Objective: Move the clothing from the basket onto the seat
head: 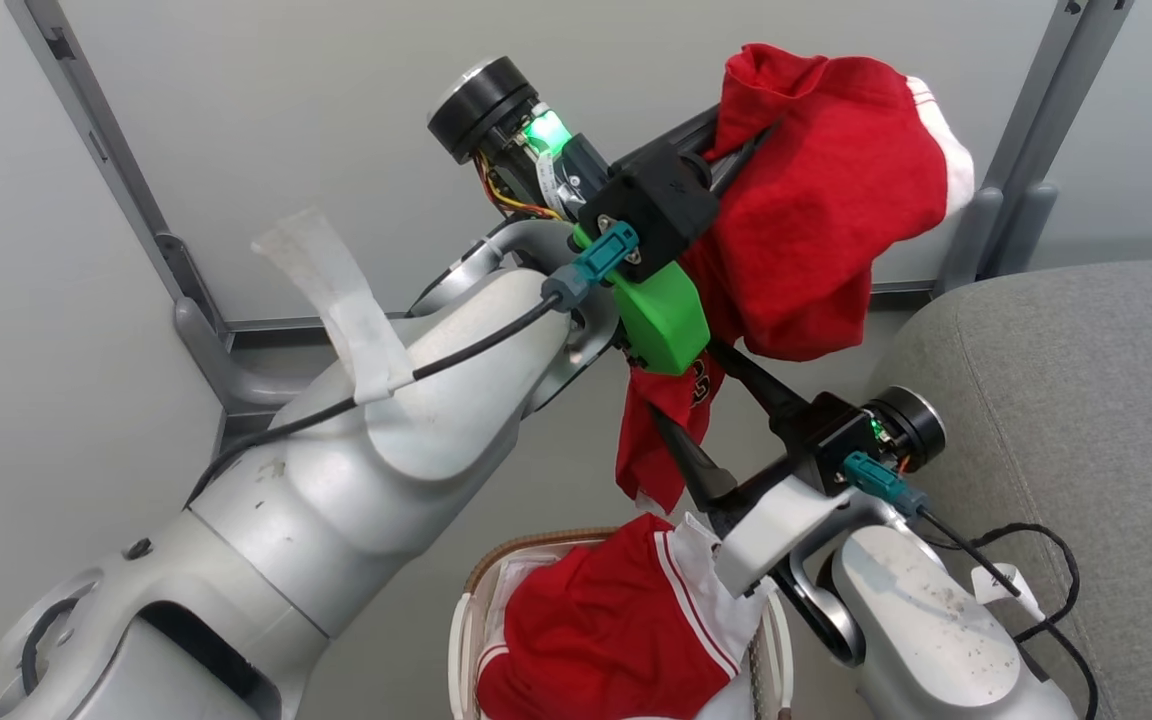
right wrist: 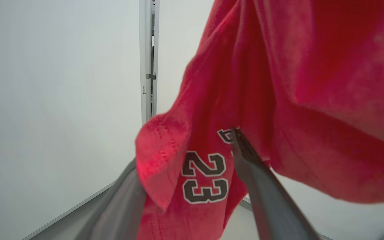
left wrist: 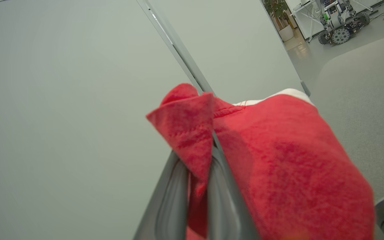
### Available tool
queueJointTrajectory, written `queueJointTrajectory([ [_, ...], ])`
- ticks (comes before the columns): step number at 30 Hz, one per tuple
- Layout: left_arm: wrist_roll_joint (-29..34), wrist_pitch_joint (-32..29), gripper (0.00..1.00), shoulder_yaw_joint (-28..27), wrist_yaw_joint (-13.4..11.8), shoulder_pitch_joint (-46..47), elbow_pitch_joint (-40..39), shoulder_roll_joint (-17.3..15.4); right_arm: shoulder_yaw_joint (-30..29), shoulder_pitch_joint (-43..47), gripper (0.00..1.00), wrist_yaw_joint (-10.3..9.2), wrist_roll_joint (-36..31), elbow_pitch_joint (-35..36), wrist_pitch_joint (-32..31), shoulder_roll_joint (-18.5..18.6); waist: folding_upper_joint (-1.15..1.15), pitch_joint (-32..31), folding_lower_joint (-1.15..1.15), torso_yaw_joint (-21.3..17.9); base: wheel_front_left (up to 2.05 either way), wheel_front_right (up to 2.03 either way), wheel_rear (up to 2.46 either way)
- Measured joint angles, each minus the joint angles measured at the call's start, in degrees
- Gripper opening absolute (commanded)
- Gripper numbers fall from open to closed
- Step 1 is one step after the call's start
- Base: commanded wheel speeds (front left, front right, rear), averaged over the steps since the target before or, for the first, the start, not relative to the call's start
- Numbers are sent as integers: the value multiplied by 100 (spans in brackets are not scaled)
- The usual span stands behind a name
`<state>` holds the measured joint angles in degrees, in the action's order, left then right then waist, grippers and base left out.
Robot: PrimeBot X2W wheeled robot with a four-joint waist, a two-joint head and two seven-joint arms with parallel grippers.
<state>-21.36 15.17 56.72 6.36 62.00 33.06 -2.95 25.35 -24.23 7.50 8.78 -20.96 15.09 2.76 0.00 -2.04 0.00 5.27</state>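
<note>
While the left gripper [left wrist: 205,146] pinches clothing [head: 816,220], the splayed right gripper [head: 684,380] touches it.

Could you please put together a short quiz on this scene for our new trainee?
1. True or false: the basket is empty.
2. Multiple choice: the raised red garment is clamped by A) the left jaws, B) the right jaws, C) both.
3. Fill in: the number printed on that garment is ____.

Key
1. False: the striped red garment lies in it.
2. A: the left jaws are shut on the fabric, and the right jaws stand open around a hanging fold.
3. 23
</note>
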Motion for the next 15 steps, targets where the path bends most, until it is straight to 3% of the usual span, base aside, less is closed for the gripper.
queueJointTrajectory([
  [1, -49, 0, 0, 51, -33, 0, -37, 0, 2, -31, 100, 0, 46, -70, 0, 2, 0, -4, 0, 8, 0, 0, 0],
  [2, -92, 0, 0, 85, -37, 0, -62, 1, 15, -53, 43, 0, 90, -142, 0, 2, 0, -9, 0, 13, 0, 0, 0],
  [3, -156, 0, 0, 121, -60, -1, -80, 3, 38, -77, 25, 0, 141, -214, 0, 2, 0, -15, 0, 17, 0, 0, 0],
  [4, -211, 0, 0, 148, -89, -1, -85, 3, 46, -105, 0, 0, 166, -248, 0, 1, 0, -19, 0, 18, 0, 0, 0],
  [15, -417, 0, 0, 190, -176, -99, 299, 5, -90, -104, 0, 0, 183, -159, 0, 1, 0, -24, 0, -61, 0, 0, 0],
])
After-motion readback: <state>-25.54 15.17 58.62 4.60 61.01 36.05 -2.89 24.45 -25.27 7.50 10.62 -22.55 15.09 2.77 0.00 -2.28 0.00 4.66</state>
